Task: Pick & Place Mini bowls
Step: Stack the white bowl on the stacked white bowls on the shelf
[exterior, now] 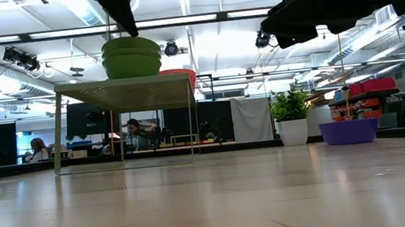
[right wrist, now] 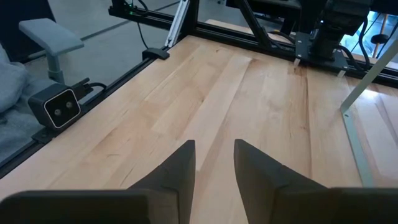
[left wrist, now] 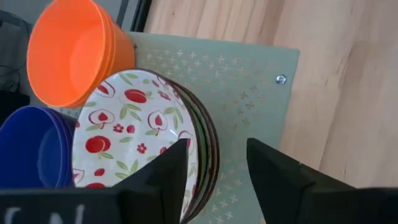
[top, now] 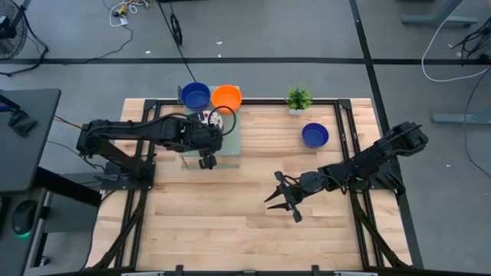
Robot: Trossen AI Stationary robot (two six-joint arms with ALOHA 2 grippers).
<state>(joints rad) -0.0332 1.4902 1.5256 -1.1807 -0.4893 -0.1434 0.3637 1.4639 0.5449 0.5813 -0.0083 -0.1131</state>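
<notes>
High view: left gripper (top: 207, 159), fingers parted and empty, hovers over the raised metal shelf (top: 230, 146) beside the floral bowl stack (left wrist: 140, 137). Blue bowls (top: 195, 96) and orange bowls (top: 226, 96) sit at its back edge. 1 blue bowl (top: 314, 135) lies apart near the plant (top: 298, 98). Right gripper (top: 281, 199), partly open and empty, hangs over bare mid-table wood.

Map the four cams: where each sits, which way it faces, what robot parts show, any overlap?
High: overhead, straight down; both arms, left gripper at the raised shelf, right gripper open over bare table.
Low: table height, level toward the room; arms dip in from above.
Left wrist: down past its jaws at the patterned bowls.
Right wrist: along bare wood.
Shared: orange bowl, high and left wrist.
</notes>
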